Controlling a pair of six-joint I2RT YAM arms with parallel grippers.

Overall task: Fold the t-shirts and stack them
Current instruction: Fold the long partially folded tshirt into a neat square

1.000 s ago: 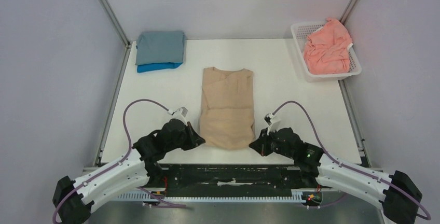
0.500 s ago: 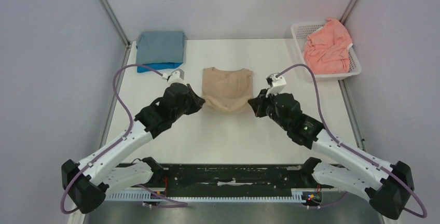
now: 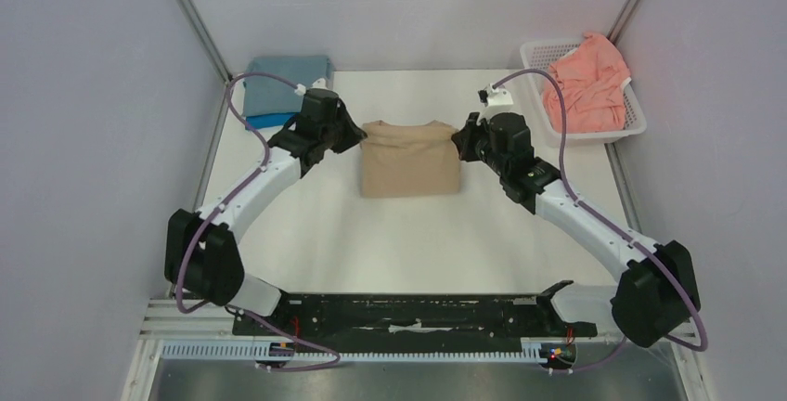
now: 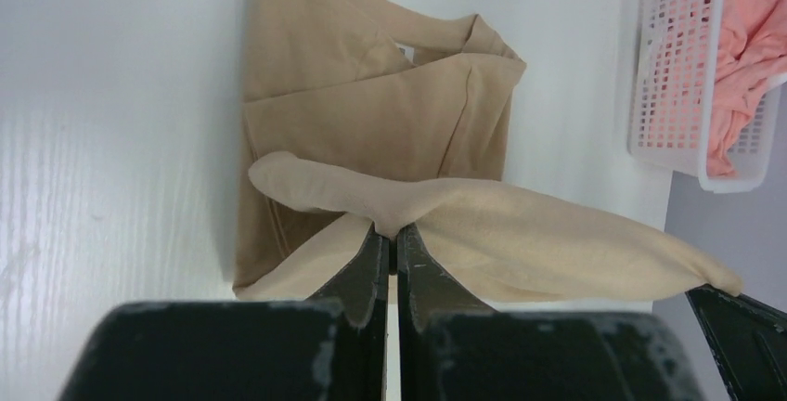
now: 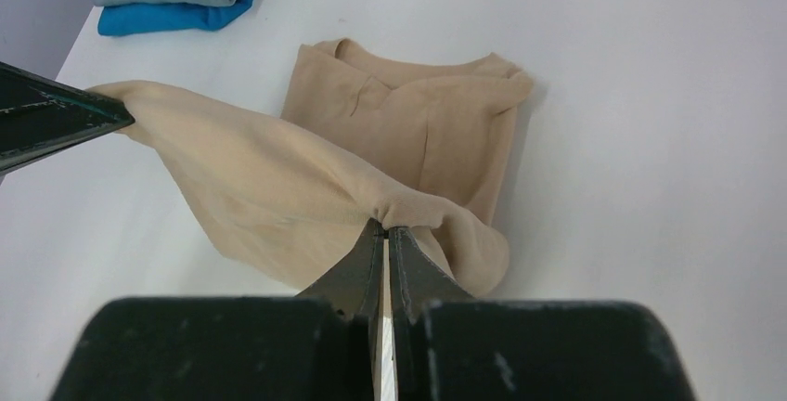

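Observation:
The tan t-shirt (image 3: 411,161) lies mid-table, its lower half doubled back over the collar half. My left gripper (image 3: 356,134) is shut on the shirt's hem corner at the fold's far left; the left wrist view (image 4: 390,230) shows the cloth pinched between the fingertips. My right gripper (image 3: 458,140) is shut on the other hem corner at the far right, seen in the right wrist view (image 5: 385,225). The hem hangs stretched between them, a little above the collar (image 5: 418,71). A folded grey-blue t-shirt (image 3: 278,81) lies on a bright blue one (image 3: 264,121) at the far left. The salmon-pink t-shirt (image 3: 585,85) lies crumpled in the basket.
The white lattice basket (image 3: 536,56) stands at the table's far right corner, also seen in the left wrist view (image 4: 670,67). Grey walls and metal frame posts close in the table on the left, right and back.
Both grippers have carried the tan shirt's bottom hem from the near edge away to the collar end, doubling the shirt over itself. Both arms are now stretched far out.

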